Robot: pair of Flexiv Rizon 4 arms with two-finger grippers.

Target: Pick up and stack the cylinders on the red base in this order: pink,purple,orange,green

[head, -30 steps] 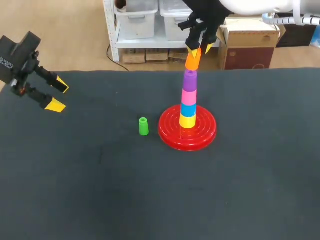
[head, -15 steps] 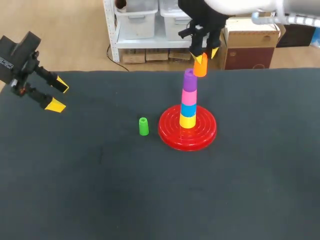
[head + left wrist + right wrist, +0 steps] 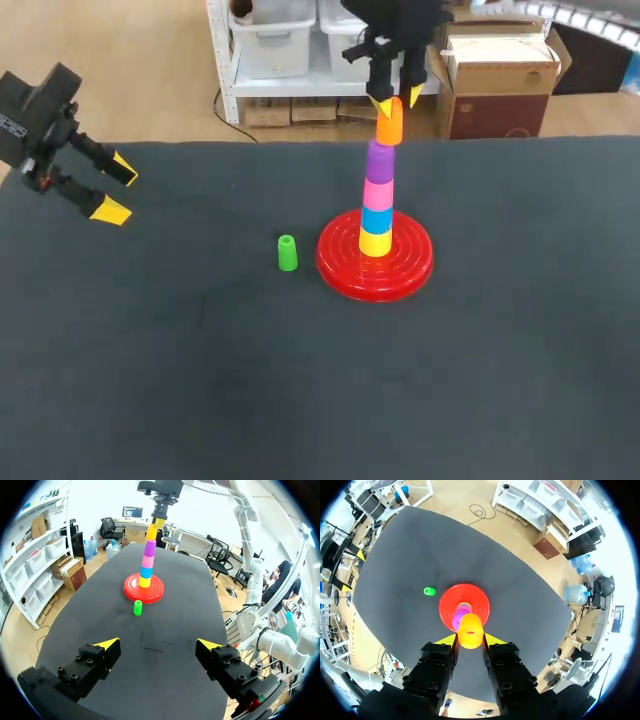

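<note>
So the right pincer (image 3: 394, 101) is pinching the orange cylinder (image 3: 388, 121), one yellow tip on each side, holding it upright right over the stack. The orange one's bottom end meets the top of the purple cylinder (image 3: 380, 160). Honestly can't tell if it's properly seated or just touching. Below that come the pink cylinder (image 3: 378, 192), the blue cylinder (image 3: 377, 219) and the yellow cylinder (image 3: 376, 243), all standing in the middle of the red base (image 3: 335, 262). In the right wrist view you look straight down the orange one, with the base showing around it. The green cylinder (image 3: 287, 253) stands upright on the bench (image 3: 200, 400), just beside the base on the left arm's side, not touching it. The left pincer (image 3: 114, 190) is well apart from all that, over by the bench's far left corner, fingers spread wide.
</note>
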